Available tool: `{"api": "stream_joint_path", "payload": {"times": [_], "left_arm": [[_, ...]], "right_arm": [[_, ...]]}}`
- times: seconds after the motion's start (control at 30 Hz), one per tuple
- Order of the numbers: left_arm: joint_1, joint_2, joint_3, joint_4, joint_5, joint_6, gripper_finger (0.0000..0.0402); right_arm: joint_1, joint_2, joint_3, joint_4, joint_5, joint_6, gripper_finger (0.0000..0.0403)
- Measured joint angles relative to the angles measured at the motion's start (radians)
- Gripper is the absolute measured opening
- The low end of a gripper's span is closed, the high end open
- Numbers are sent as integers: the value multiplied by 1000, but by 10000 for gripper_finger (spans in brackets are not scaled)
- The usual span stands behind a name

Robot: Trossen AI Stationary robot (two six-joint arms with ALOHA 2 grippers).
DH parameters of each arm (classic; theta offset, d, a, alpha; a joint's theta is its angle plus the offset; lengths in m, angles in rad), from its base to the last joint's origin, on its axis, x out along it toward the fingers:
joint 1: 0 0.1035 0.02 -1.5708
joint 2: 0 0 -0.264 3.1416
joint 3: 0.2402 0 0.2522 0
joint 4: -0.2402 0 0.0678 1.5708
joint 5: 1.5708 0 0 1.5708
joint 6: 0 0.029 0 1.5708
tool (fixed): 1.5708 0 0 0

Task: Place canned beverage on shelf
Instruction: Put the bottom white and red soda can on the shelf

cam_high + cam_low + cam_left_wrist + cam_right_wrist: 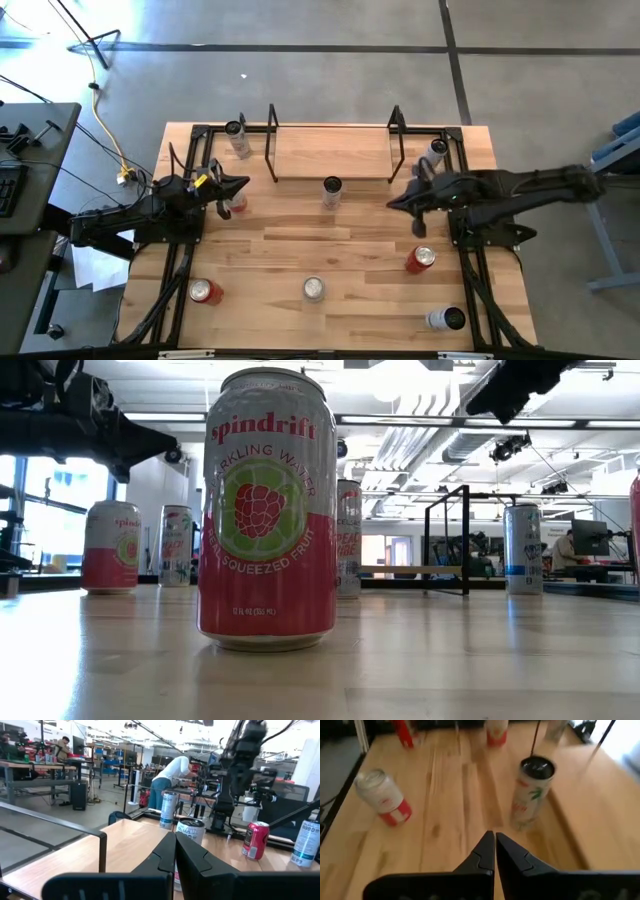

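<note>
The shelf [335, 150], a light-wood board between two black end frames, stands at the table's far middle; its board also shows in the left wrist view [125, 840]. A white can with a dark top [332, 190] stands upright on the table just in front of it, between my two grippers, and shows in both wrist views [192, 830] [534, 795]. My left gripper [243, 185] [175, 840] is shut and empty, raised left of this can, with a red can [233, 204] close beside it. My right gripper [392, 203] [495, 837] is shut and empty, right of the can.
More cans stand upright on the table: far left [237, 136], far right [437, 150], a red one at the right [421, 259], and three along the near edge [205, 291] [314, 289] [447, 319]. The near middle one fills the low view [267, 510]. People are in the room beyond.
</note>
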Motion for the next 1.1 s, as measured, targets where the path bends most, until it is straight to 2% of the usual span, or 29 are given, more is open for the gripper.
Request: {"api": "stream_joint_path", "payload": {"times": [0.13, 0.23, 0.33, 0.5, 0.67, 0.77, 0.9, 1.1], "left_arm": [[0, 0, 0, -10, -1, 22, 2], [0, 0, 0, 8, -3, 57, 2], [0, 0, 0, 13, -17, 70, 2], [0, 0, 0, 12, -45, 71, 2], [0, 0, 0, -51, -43, 19, 2], [0, 1, 0, -94, -41, 2, 2], [0, 4, 0, -90, -40, 38, 2], [0, 4, 0, -72, -40, 85, 2]], "right_arm": [[63, 160, 134, -81, 110, 68, 2], [57, 280, 247, -136, 194, 87, 17], [-10, 408, 378, -196, 142, 93, 53], [-130, 622, 624, -310, 56, -16, 144], [-209, 845, 911, -534, 15, -102, 245], [-228, 980, 1072, -676, 8, -201, 291], [-229, 1140, 1274, -835, 5, -362, 316], [-231, 1304, 1495, -965, 5, -529, 319]]}}
